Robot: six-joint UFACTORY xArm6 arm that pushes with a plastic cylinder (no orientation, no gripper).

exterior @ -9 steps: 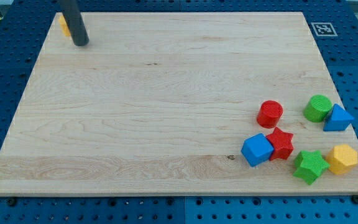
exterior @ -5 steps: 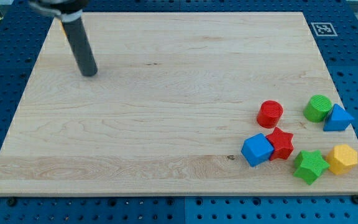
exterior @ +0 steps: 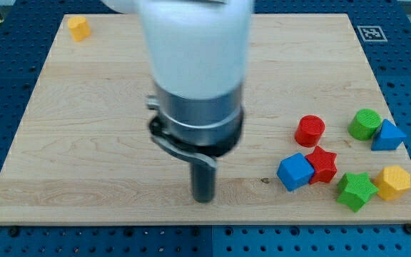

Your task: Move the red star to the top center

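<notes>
Red star [exterior: 323,163] touching blue cube [exterior: 295,172] | my tip [exterior: 204,199] well left | no pincer in view

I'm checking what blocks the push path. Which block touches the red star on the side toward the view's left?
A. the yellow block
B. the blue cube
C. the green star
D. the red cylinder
B: the blue cube sits pressed against the red star on the side toward the view's left.
</notes>
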